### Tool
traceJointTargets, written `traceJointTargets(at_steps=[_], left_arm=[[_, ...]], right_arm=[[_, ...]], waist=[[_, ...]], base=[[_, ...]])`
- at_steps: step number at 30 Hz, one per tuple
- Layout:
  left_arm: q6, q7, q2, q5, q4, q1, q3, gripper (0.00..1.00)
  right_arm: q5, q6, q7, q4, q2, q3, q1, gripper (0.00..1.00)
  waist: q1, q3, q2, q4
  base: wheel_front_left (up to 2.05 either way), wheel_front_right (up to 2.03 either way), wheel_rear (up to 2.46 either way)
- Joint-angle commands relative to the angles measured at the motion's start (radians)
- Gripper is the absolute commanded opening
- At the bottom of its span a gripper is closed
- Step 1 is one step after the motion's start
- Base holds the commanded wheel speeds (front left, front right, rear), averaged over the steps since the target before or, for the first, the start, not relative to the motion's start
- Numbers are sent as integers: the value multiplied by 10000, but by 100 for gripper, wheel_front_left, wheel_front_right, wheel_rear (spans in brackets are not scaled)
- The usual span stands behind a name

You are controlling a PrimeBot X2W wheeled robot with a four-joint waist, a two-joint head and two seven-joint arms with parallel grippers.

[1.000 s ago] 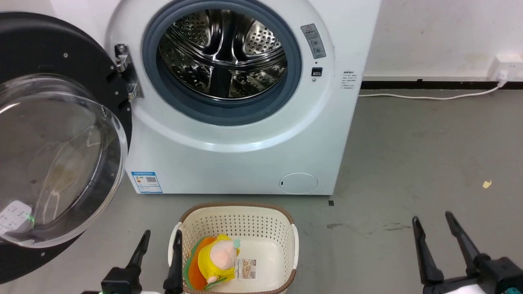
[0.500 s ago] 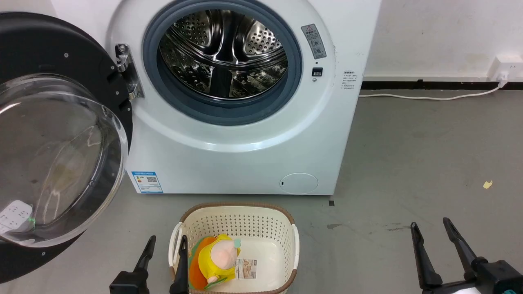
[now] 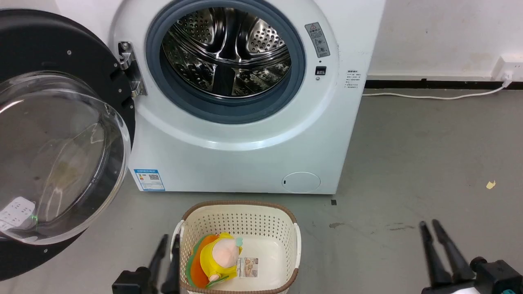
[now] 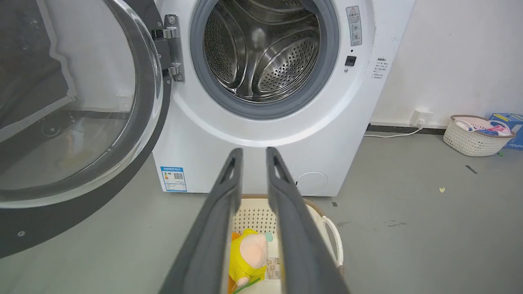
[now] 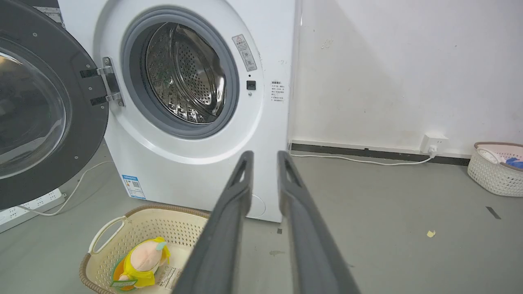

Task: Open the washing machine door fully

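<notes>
While checking the washing machine door (image 3: 45, 38): swung wide on its hinge, sits left of the washing machine (image 3: 245, 163), drum mouth fully clear. Looks essentially done; maybe some swing left, can't tell. Left gripper (image 3: 170, 237) and right gripper (image 3: 428, 223) low, well apart from door, jaws narrowly parted, gripping nothing. Basket (image 3: 239, 205) just in front.
</notes>
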Motion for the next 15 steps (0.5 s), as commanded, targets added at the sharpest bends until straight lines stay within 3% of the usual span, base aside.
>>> traceJointTargets(at_steps=[1, 15], left_arm=[[-1, 4, -4, 3, -4, -1, -6, 0], [-37, 269, -45, 179, -149, -85, 111, 0]], right_arm=[[-1, 0, 4, -1, 0, -3, -1, 0], [-57, 1, 270, -54, 4, 78, -103, 0]], waist=[[0, 1, 0, 0], [0, 45, 0, -35]], base=[[0, 0, 0], [0, 0, 0]])
